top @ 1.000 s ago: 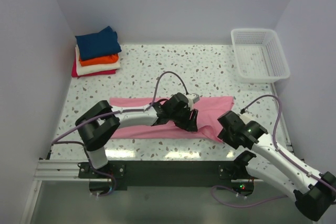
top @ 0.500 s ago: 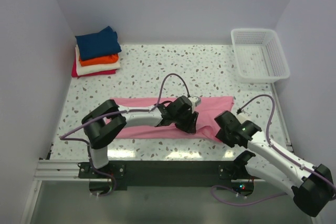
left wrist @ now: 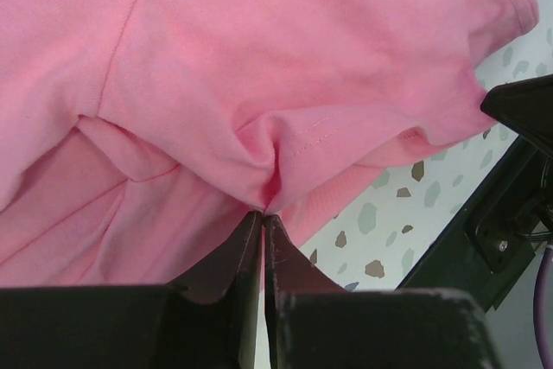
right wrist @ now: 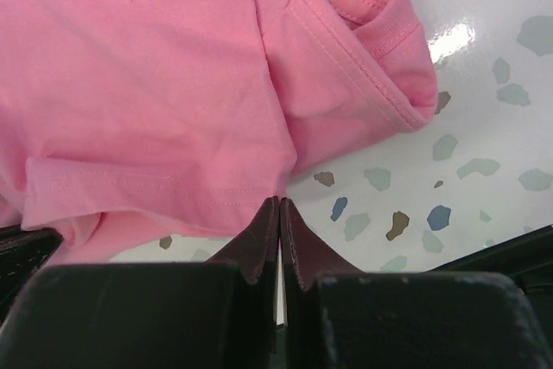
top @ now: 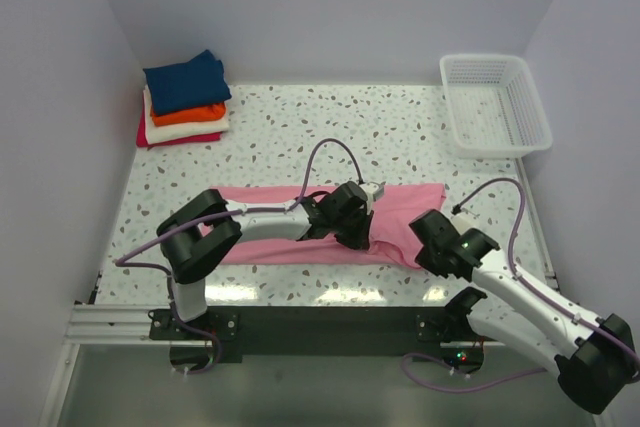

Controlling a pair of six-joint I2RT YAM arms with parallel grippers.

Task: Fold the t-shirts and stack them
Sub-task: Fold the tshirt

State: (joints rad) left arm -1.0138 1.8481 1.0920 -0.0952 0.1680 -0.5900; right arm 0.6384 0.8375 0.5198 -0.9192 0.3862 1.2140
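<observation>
Pink shirt (top: 400,209) lies along near edge of bench (top: 300,137). Left gripper (left wrist: 262,211) pinches a fold; right gripper (right wrist: 279,202) clamped on hem.

Bright, even light comes from above. A white shine sits on the desk (right wrist: 451,39). Shadows are soft. The pictures look sharp.

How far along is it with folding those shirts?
Done: four folded shirts sit in a stack at the far left corner. In hand: the pink t-shirt lies folded into a long strip, with the left gripper and right gripper both pinched shut on its near edge. Remaining: finish folding it and add it to the stack.
</observation>
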